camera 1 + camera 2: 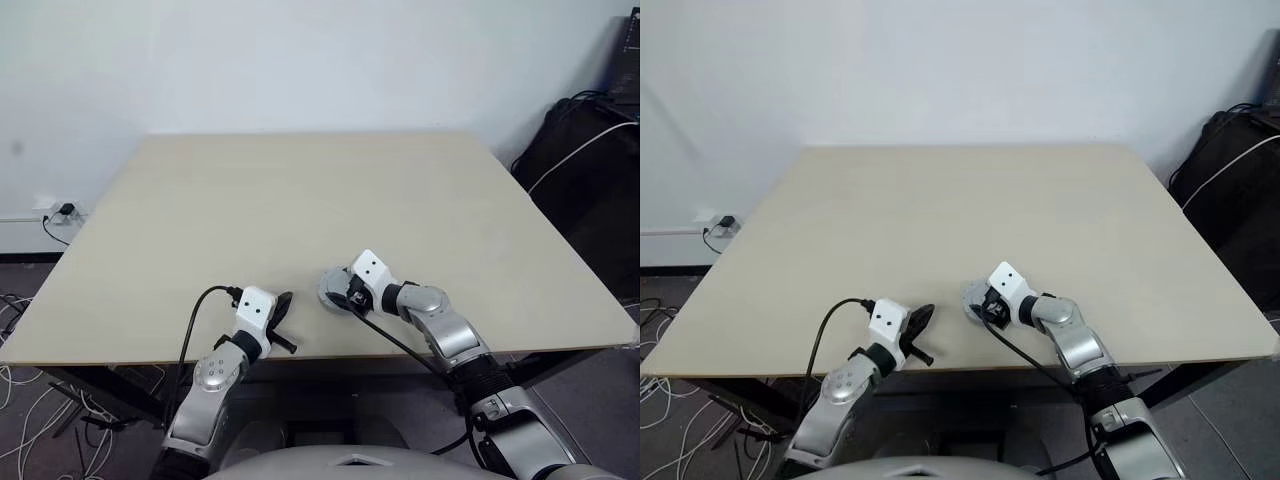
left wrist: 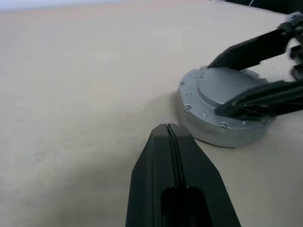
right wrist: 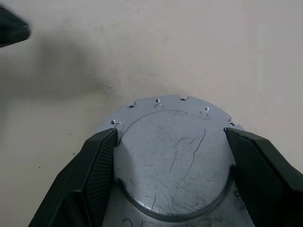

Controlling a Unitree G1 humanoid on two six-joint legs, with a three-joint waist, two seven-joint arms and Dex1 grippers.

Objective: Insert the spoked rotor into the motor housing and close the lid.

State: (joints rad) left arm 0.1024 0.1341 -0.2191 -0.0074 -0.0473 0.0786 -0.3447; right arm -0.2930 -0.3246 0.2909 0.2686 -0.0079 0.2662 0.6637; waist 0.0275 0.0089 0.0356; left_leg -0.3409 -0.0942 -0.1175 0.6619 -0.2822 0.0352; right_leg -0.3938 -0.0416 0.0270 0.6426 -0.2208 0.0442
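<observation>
The lid (image 3: 173, 156), a round light-grey cap with its smooth raised centre facing up, lies on the table near the front edge. My right gripper (image 3: 170, 133) is shut on it, one black finger against each side of the raised centre. From the left wrist the lid (image 2: 222, 90) shows as a thick grey disc with small holes around its rim. My left gripper (image 2: 168, 127) is shut and empty, pointing at the lid from a short way to its left, apart from it. The spoked rotor and the motor housing are hidden.
The beige table (image 1: 300, 200) stretches wide and bare behind the lid; its front edge runs just below both grippers. A black cable (image 1: 195, 310) loops from my left wrist. A dark bag with a white cable (image 1: 585, 150) stands off the table's right side.
</observation>
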